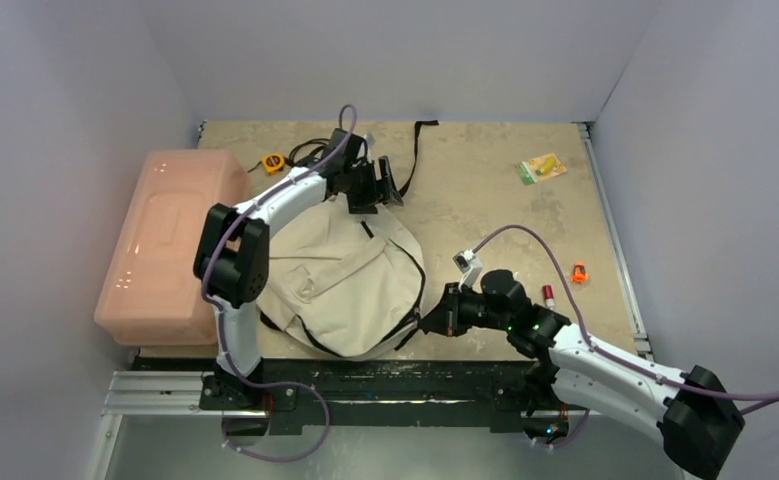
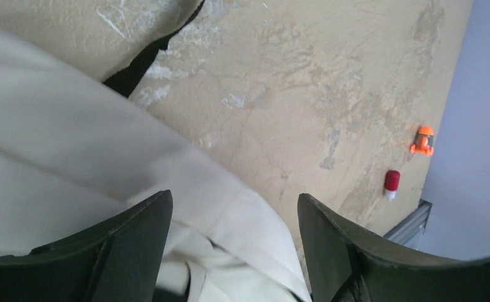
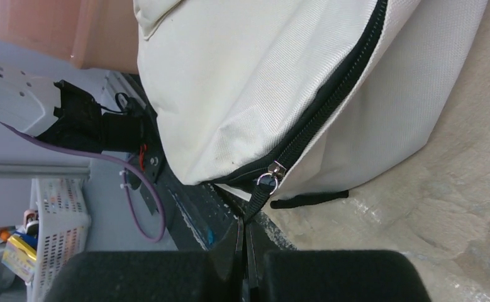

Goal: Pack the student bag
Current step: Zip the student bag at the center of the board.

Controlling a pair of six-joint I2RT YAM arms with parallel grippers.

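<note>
Beige bag [image 1: 350, 275] lies flat mid-table, pink bin [image 1: 165, 240] just left of it. L gripper [image 2: 234, 207] at bag's far edge, jaws wide apart over the cloth, released. R gripper [image 3: 245, 233] at bag's near-right edge, clenched on black zip pull [image 3: 262, 195]. Orange bit [image 1: 579, 273] well right of bag.

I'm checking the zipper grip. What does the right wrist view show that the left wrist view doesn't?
Only right wrist: the right gripper shut on the black zipper pull, and the pink bin. Only left wrist: the left gripper open over fabric, an orange piece and a red-capped item. Both: the student bag and the table.
</note>
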